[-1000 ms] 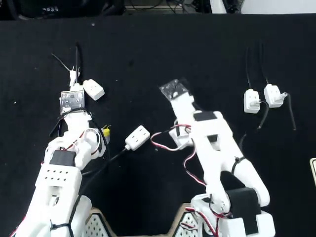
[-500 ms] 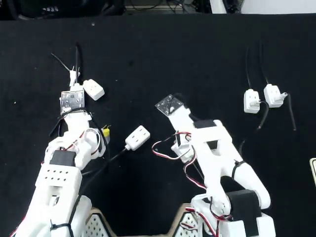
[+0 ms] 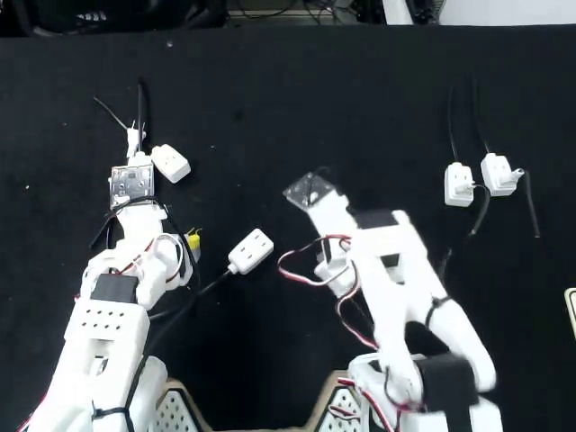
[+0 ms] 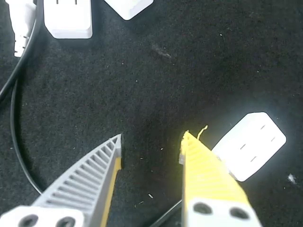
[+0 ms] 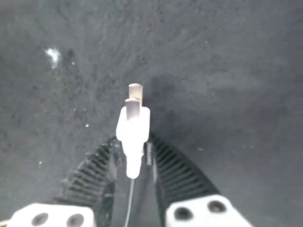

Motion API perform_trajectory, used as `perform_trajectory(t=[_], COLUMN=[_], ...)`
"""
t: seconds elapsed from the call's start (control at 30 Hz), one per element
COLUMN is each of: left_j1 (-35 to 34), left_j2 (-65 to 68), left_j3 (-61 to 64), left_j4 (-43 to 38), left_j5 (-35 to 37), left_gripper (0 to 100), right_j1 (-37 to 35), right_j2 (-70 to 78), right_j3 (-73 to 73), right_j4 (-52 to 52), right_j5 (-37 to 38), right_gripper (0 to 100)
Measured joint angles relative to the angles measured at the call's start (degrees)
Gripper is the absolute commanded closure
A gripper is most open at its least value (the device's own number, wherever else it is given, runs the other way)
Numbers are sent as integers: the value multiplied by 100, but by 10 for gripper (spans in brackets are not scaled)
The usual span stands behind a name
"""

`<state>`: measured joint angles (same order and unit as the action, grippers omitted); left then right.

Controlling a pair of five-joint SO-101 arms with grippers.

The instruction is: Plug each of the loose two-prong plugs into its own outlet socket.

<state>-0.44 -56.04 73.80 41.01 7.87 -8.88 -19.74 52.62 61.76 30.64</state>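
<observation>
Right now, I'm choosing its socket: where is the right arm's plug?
The plug is clamped in the right gripper, prongs pointing outward; in the high view that gripper is over the table's middle, right of the corded socket.

A broad band of bare black surface (image 3: 297, 90) is lying open across the far middle, between the far-left socket (image 3: 171, 164) and the right-hand socket pair (image 3: 459, 184). Black cords (image 3: 481, 211) are trailing around that pair, cluttering its near side. The centre socket (image 3: 250, 250) is lying between the two arms, and the right arm's looping red-and-white wires (image 3: 301, 261) are crowding the lane beside it.

Bare surface is showing between the parted fingers of the left gripper (image 4: 150, 146). A white socket block (image 4: 248, 144) is sitting just beside the yellow finger (image 4: 203, 175). A black cord (image 4: 16, 151) is curving past the grey finger (image 4: 90, 179).

Ahead of the two-prong plug (image 5: 134, 125) clamped in the right gripper (image 5: 132, 142), the surface is lying bare.
</observation>
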Motion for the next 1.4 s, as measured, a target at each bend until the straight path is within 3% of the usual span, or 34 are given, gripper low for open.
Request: perform_trajectory(t=[0.1, 0.23, 0.4, 0.5, 0.73, 0.93, 1.4], left_j1=[0, 0, 0, 0, 0, 0, 264], left_j2=[0, 0, -211, -774, -2998, -4580, -4607], left_j3=[0, 0, 0, 185, 1055, 1248, 1257], left_j4=[0, 0, 0, 141, 457, 1134, 1240], left_j5=[0, 0, 0, 97, 158, 158, -26], left_gripper=[798, 798, 798, 798, 798, 798, 798], right_j1=[-97, -1002, -2593, -3121, -3358, -3868, -4070], right_j2=[-809, -1916, -2242, -2163, -1582, -1486, -1591], right_j3=[-211, -79, 826, 1169, 1257, 1257, 853], right_j4=[510, 475, -686, -1556, -2787, -3130, -2752], right_j5=[-132, -818, -1723, -1925, -2004, -2004, -1996], right_gripper=[988, 988, 988, 988, 988, 988, 988])
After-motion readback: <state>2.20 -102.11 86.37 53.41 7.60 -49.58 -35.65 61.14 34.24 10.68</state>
